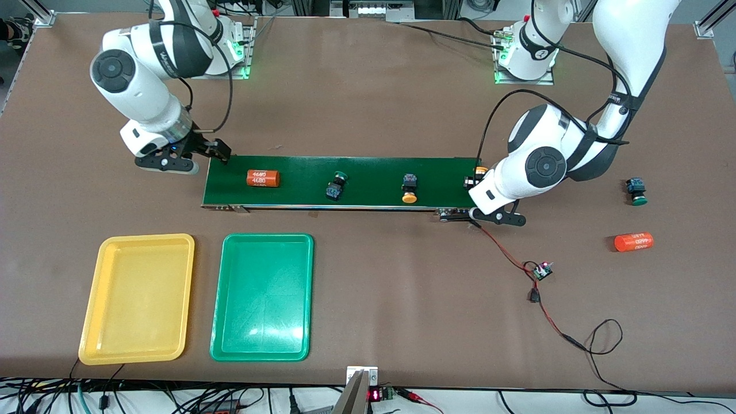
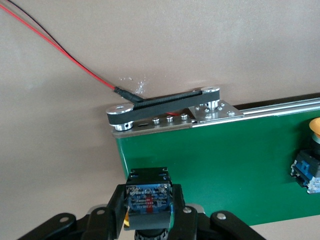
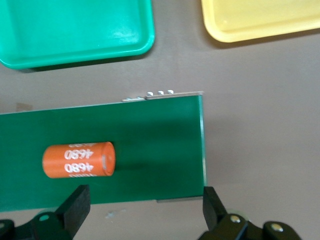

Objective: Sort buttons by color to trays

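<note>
Four buttons show. On the belt (image 1: 345, 181), a green-capped button (image 1: 337, 186) lies on its side, its long axis tilted, cap toward the robots' bases; further toward the left arm's end, a yellow-capped button (image 1: 409, 188) lies with its cap pointing at the front camera. A third, orange-capped button (image 1: 476, 176) sits at the belt's end by the left arm, its cap pointing toward the bases, mostly hidden in the front view. The left claw (image 2: 148, 212) is closed narrowly on this button's blocky body, one finger (image 2: 116, 210) pressed against each side. The fourth button (image 1: 635, 191) — green cap toward the front camera — lies on the worktop (image 1: 368, 103) off the belt, near an orange cylinder (image 1: 633, 241).

The right claw (image 3: 145, 210) hangs with its fingers (image 3: 77, 205) spread wide over the belt's other end, holding nothing — another orange cylinder (image 1: 263, 177) lies on the belt just beside it.

The yellow tray (image 1: 92, 322) and green tray (image 1: 221, 322) lie side by side, nearer the front camera than the belt.
</note>
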{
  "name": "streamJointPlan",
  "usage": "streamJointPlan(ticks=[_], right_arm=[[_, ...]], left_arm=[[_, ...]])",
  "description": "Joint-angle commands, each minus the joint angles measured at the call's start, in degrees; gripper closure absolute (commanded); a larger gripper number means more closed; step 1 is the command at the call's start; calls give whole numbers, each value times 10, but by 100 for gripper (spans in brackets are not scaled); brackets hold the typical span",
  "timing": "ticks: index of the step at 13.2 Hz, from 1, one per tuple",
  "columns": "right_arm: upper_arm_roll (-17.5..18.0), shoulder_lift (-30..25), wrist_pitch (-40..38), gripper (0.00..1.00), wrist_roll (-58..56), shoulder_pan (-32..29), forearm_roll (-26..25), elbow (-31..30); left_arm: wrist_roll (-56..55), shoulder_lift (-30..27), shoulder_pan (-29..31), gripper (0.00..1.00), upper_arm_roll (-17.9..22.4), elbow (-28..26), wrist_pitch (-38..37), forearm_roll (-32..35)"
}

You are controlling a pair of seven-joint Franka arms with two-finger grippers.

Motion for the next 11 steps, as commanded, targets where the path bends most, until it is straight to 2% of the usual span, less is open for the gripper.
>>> streamJointPlan(ticks=[1, 11], right_arm=[[2, 42, 6, 0, 19, 3, -9, 32], [2, 161, 6, 0, 127, 66, -11, 138]], left_arm=[[-9, 8, -2, 100, 2, -10, 26, 11], [-26, 7, -9, 100, 2, -38, 67, 12]])
